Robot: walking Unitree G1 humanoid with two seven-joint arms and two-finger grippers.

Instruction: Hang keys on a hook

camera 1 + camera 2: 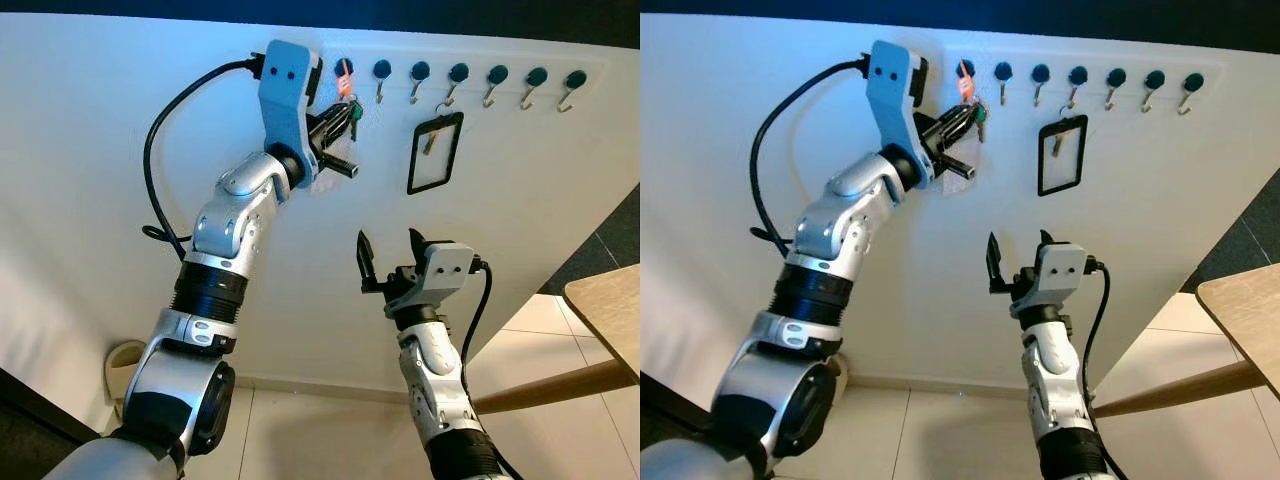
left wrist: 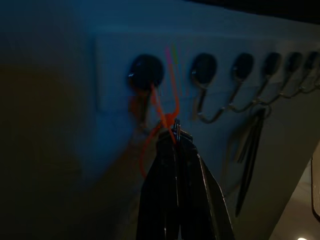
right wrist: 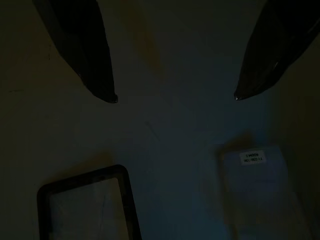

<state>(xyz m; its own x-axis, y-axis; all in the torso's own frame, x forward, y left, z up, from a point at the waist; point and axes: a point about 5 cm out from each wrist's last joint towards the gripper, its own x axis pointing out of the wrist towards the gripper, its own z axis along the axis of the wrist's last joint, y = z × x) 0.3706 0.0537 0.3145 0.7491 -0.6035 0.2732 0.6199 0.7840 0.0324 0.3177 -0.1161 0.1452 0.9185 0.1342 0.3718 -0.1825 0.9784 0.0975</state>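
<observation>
at the leftmost hook (image 1: 343,70), left gripper (image 1: 340,120) pinches the keys (image 1: 351,108)

Silver arms, black cables, pale-blue and pale-grey wrist housings, seemingly black-fingered grippers.

My arms are silver with black joints, my fingers black — the left gripper (image 1: 345,118) has a light blue housing, the right gripper (image 1: 388,256) a pale grey one. The keys (image 1: 352,112) look dark green and hang on an orange-red loop (image 1: 343,85). The wall (image 1: 80,150) is white, its hooks (image 1: 459,82) metal with dark teal caps. A black-framed card holder (image 1: 435,152) hangs there — plain, clear-faced.
</observation>
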